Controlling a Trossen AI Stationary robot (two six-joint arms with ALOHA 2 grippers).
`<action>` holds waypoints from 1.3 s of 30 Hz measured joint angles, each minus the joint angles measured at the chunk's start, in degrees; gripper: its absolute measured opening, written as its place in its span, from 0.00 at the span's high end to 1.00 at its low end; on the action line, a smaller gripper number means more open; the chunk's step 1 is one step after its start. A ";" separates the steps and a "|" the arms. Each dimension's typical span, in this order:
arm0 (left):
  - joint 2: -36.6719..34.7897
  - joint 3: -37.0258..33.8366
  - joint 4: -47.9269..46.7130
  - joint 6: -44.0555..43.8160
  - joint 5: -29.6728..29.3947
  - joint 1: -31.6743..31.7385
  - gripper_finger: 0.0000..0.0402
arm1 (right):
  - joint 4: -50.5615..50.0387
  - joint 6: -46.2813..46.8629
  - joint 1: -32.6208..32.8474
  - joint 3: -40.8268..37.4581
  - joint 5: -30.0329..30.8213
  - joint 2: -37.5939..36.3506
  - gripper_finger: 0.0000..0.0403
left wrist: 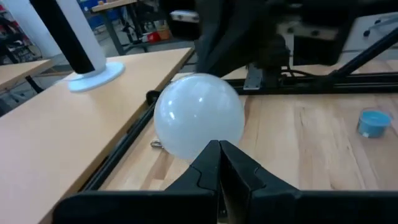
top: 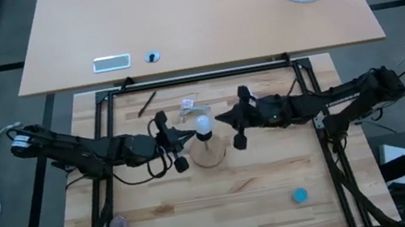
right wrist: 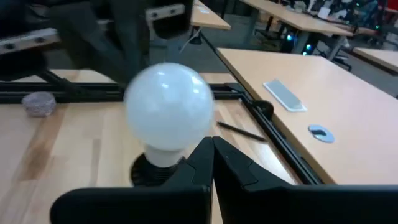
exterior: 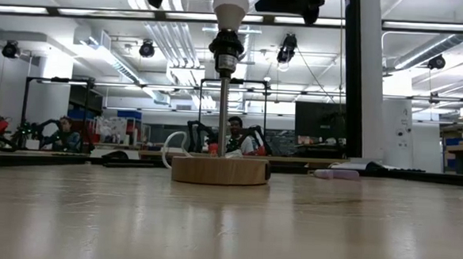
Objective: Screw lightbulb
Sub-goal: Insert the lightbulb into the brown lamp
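Observation:
The white frosted lightbulb (top: 203, 124) stands upright in a black socket (exterior: 225, 46). The socket sits on top of a thin post (exterior: 223, 113) that rises from a round wooden disc (exterior: 220, 170) at the table's middle. My left gripper (top: 190, 136) is shut, with its tips beside the bulb on the table's left side. My right gripper (top: 220, 119) is shut too, with its tips beside the bulb on the right side. The bulb (left wrist: 198, 115) fills the left wrist view just past the shut fingertips (left wrist: 219, 149). In the right wrist view the bulb (right wrist: 169, 106) stands just past the tips as well. My left gripper's shut tips come about level from the table's left, up to the lower part of the bulb's glass (left wrist: 202, 142). Whether they touch it I cannot tell. My right gripper's shut tips come about level from the table's right, up near the bulb's glass. Whether they touch it I cannot tell.
A whitish cable with a white tag and a dark pen (top: 146, 103) lie beyond the disc. A blue cap (top: 300, 194) and a greyish lump (top: 118, 223) lie toward the near edge. A black frame rail (top: 196, 74) borders the far side, with a second table behind it.

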 joint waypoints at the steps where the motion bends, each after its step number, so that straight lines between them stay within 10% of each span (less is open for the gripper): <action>1: 0.15 0.00 0.08 0.04 0.14 0.16 1.00 | 0.08 -0.04 -0.02 0.00 -0.08 0.08 1.00; 39: 0.03 0.09 -0.50 2.06 -0.37 0.91 1.00 | 0.54 0.90 -1.28 0.00 0.00 1.35 1.00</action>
